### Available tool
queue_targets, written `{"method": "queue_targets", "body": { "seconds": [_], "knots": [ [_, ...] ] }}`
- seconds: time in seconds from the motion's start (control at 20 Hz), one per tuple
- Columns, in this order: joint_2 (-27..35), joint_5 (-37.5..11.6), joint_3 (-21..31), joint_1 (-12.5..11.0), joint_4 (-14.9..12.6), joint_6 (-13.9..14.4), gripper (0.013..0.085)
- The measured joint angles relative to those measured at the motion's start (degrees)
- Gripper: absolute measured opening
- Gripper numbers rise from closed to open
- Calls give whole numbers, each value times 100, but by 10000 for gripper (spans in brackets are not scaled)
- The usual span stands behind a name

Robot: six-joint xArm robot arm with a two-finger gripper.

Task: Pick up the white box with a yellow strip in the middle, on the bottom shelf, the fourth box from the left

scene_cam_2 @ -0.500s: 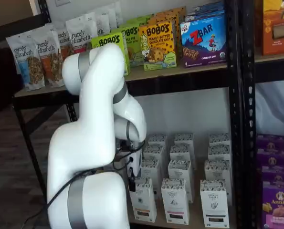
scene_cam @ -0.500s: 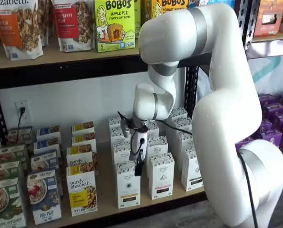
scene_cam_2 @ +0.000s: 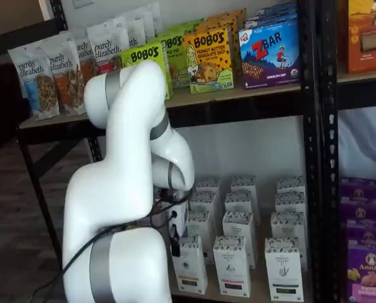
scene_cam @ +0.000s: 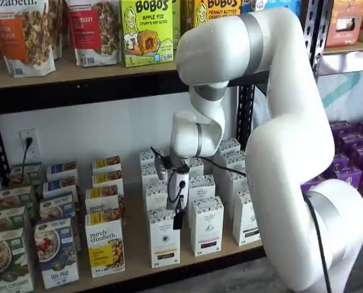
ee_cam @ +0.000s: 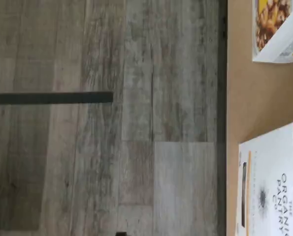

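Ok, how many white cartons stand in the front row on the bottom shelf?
3: the white box with the yellow band by the gripper, a pink-banded carton beside it, a third carton beyond. The arm may hide more.

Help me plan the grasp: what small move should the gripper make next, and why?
Probably a short descent. In a shelf view the gripper hangs right above the white box at the front of the bottom shelf, not gripping it. Whether the fingers are open is unclear.

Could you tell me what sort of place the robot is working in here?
Probably a mock grocery aisle: a black metal rack with plywood shelves, packaged snacks like BOBO'S bars in rows, and a wood-look floor.
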Motion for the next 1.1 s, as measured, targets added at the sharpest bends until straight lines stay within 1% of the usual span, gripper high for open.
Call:
{"method": "queue_targets", "body": {
  "seconds": [0.2,0.35,0.5,0.7,0.85,1.1],
  "knots": [
    [97,-225,-38,40,227,-178,850],
    [178,-432,-93,71,544,-441,850],
    [264,-496,-207,61,689,-575,850],
    [383,-562,-362,29,726,-633,850],
    [471,-510,-498,-1,719,-645,850],
    [668,-506,-749,-26,490,-455,850]
  ]
}}
